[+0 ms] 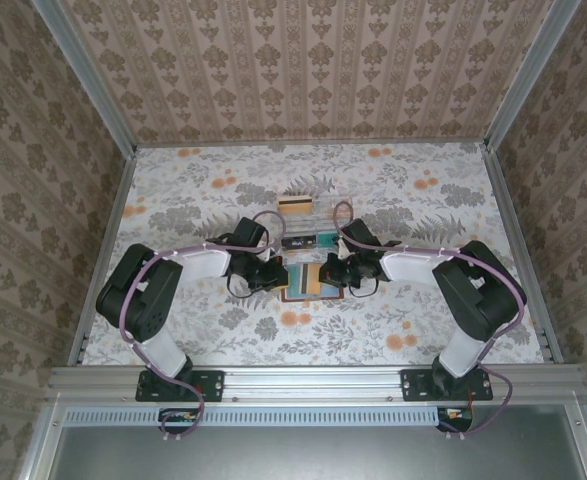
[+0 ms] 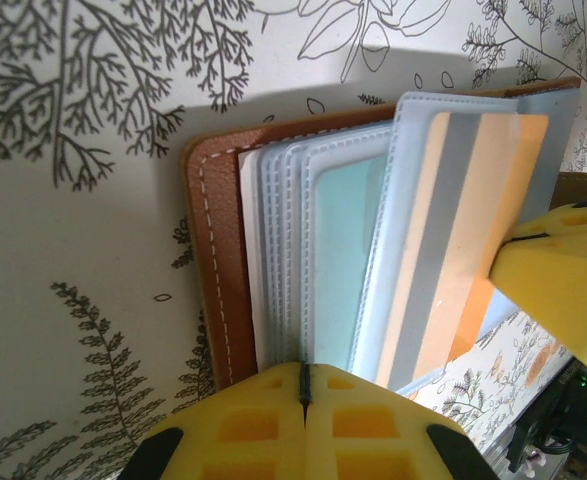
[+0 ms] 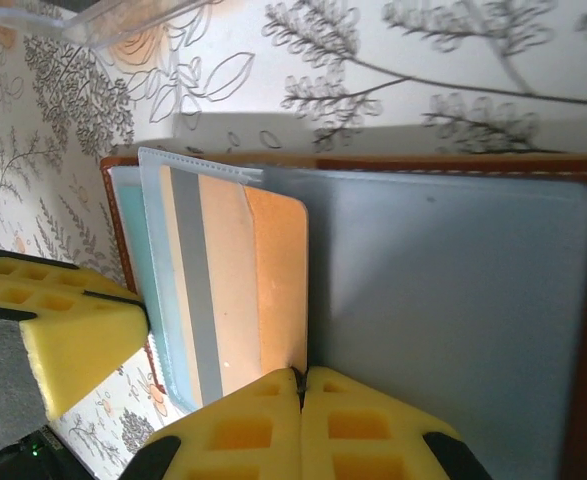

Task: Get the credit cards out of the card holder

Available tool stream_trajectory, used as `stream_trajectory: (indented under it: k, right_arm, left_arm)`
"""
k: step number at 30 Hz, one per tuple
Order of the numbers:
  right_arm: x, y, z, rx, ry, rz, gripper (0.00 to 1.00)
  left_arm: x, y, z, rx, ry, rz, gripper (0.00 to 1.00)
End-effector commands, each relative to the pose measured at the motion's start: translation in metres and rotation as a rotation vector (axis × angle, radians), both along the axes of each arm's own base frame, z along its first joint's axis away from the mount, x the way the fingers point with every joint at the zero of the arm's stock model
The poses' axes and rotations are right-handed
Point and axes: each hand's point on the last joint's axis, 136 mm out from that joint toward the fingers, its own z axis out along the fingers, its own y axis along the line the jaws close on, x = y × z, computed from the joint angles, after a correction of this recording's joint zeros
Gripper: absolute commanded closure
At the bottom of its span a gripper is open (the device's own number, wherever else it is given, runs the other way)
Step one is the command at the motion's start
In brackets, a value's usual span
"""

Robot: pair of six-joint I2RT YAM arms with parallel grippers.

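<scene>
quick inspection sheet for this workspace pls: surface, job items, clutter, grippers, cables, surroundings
surface: floral-print table cover, flat
job's things: reddish-brown leather-look card holder lies open; orange card with grey stripe sits in its clear sleeve
clutter: clear plastic compartment box just beyond the holder
grippers: left gripper and right gripper, yellow fingers, both shut at the holder's sleeve edges
cables: purple cables run along the left arm and right arm
surroundings: patterned wallpaper walls, metal frame rails

Card holder (image 1: 306, 282) between left claw (image 1: 280, 277), right claw (image 1: 332, 271)
</scene>
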Motion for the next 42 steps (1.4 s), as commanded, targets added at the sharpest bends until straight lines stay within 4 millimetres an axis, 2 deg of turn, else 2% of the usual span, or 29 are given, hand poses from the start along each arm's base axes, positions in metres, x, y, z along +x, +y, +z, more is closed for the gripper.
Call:
stream_trajectory:
  k: [1,14,32,37,41,42]
  right_arm:
    - [-0.011,-0.013,-0.003,-0.026,0.022,0.015,1.00]
    - [-0.020,-0.023,0.005,0.011,0.034,0.069,1.00]
    - [-0.025,-0.057,0.015,0.012,0.030,0.025,1.00]
    - [-0.022,-0.063,0.028,0.013,0.005,0.025,1.00]
    - [-0.013,-0.062,0.054,0.007,-0.054,0.038,1.00]
    - [-0.010,-0.062,0.062,0.001,-0.074,0.043,1.00]
  left_arm:
    - [-0.007,0.015,-0.013,0.075,0.032,0.007,1.00]
    - [-0.006,0.015,-0.011,0.072,0.028,0.001,1.00]
    - [-0.001,0.014,-0.008,0.059,0.021,-0.004,1.00]
    - [0.003,0.013,-0.001,0.041,0.012,-0.001,1.00]
    - [0.015,0.010,0.023,-0.005,-0.038,0.017,0.99]
    - [0.019,0.010,0.031,-0.020,-0.056,0.022,0.97]
